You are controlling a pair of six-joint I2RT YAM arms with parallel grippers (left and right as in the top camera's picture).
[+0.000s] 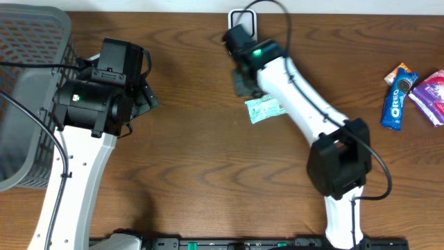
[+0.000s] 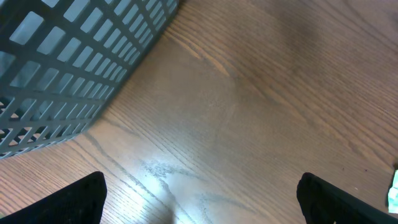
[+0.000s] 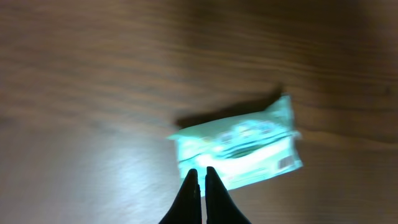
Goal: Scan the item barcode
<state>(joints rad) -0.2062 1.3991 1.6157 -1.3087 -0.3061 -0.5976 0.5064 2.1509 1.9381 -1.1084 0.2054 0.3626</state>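
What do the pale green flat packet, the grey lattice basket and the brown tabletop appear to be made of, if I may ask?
Pale green flat packet: probably thin plastic film, glossy and slightly crinkled; the view is blurred. Grey lattice basket: likely moulded matt plastic, from its even square grid. Brown tabletop: wood grain with soft sheen; solid wood or laminate is unclear.

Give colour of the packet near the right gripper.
Packet is pale mint green with whitish print; shows best in the right wrist view, though blurred.
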